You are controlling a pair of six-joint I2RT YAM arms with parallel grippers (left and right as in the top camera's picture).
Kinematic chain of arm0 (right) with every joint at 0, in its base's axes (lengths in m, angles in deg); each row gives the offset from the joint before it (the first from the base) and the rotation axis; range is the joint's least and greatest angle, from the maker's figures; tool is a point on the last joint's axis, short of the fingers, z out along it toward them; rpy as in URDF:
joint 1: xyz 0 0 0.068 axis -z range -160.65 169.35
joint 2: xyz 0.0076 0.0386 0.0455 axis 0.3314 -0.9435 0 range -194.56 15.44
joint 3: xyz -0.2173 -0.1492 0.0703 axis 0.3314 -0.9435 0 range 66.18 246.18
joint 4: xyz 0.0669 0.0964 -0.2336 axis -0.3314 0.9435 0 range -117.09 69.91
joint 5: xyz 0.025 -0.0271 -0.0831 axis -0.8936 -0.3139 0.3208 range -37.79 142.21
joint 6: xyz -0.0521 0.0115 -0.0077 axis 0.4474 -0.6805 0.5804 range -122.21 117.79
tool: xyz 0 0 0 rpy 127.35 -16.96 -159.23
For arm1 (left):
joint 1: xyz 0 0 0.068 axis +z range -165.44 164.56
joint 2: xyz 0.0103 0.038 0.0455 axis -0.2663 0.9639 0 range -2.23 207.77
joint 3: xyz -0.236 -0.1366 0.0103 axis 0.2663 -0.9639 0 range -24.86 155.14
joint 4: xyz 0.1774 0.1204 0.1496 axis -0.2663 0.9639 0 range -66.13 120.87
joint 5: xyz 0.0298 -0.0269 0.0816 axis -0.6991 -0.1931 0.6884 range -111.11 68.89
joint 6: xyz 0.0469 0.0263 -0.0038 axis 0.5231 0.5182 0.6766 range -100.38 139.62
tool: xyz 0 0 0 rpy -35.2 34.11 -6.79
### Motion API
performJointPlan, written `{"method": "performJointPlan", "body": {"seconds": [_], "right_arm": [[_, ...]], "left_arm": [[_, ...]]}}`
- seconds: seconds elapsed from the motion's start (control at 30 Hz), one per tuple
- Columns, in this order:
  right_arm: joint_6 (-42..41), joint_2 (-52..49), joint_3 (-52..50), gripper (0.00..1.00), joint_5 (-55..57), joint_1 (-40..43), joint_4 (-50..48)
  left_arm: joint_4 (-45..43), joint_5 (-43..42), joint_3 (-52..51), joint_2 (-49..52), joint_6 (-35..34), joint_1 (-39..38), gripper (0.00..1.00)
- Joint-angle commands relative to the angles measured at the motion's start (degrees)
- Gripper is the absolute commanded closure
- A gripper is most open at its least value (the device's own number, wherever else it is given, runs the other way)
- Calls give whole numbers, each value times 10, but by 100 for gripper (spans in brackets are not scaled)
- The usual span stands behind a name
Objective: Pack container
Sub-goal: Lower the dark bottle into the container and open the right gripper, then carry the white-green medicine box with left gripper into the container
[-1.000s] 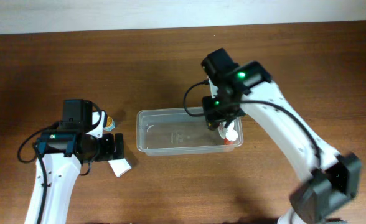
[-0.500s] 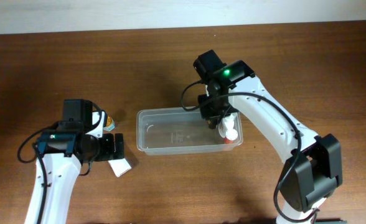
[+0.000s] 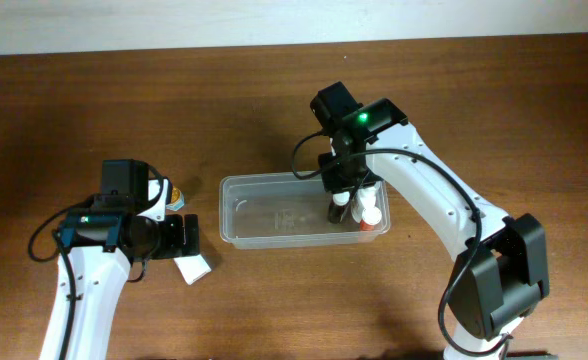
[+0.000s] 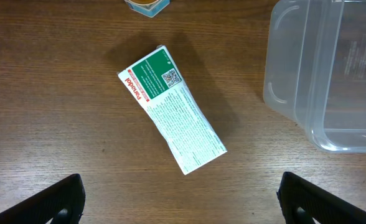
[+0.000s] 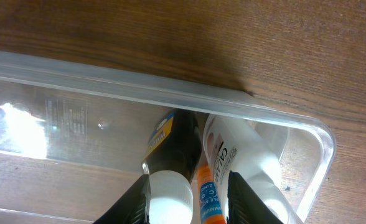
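The clear plastic container (image 3: 274,181) lies at the table's middle; it also shows in the left wrist view (image 4: 332,93) and the right wrist view (image 5: 139,90). My right gripper (image 3: 346,196) reaches into its right end. Its fingers (image 5: 186,193) stand partly open around a dark bottle with a white cap (image 5: 177,143); the cap touches only the left finger. That bottle (image 3: 339,212) stands beside a white bottle (image 3: 372,214) (image 5: 245,155). My left gripper (image 3: 186,236) (image 4: 180,199) is wide open and empty above a white and green box (image 4: 170,109) (image 3: 192,267).
A small round item with a yellow top (image 3: 174,193) (image 4: 147,5) sits left of the container, just beyond the box. An orange label (image 5: 206,186) shows between the two bottles. The left part of the container holds nothing.
My right arm swung left over the container's right end. The dark bottle now shows standing in the container beside the white bottle. The left arm has not moved.
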Motion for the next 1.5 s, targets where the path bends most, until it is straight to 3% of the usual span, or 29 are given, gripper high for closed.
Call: {"method": "performJointPlan", "body": {"seconds": [0.0, 0.17, 0.3, 0.4, 0.57, 0.7, 0.9, 1.17, 1.47], "right_arm": [[25, -1, 5, 67, 9, -3, 1], [32, 45, 84, 59, 26, -2, 42], [40, 124, 180, 27, 40, 29, 68], [40, 174, 197, 15, 33, 85, 81], [66, 200, 197, 11, 4, 197, 151], [101, 184, 186, 11, -26, 265, 199], [104, 167, 148, 11, -35, 312, 203], [104, 163, 130, 12, -34, 313, 194], [104, 163, 130, 11, -35, 313, 194]], "left_arm": [[-1, -6, 9, 1, -6, 2, 0], [-2, -6, 9, 1, -6, 2, 1], [-15, -7, 9, 1, -7, 2, 1], [-17, -3, 9, 1, -49, 2, 1], [-18, 27, 8, 24, -172, 3, 1], [-32, 35, 4, 76, -228, 3, 1], [-60, 30, 4, 190, -247, 2, 1], [-75, 31, 4, 287, -247, 2, 2], [-78, 35, 4, 299, -247, 2, 54]]}}
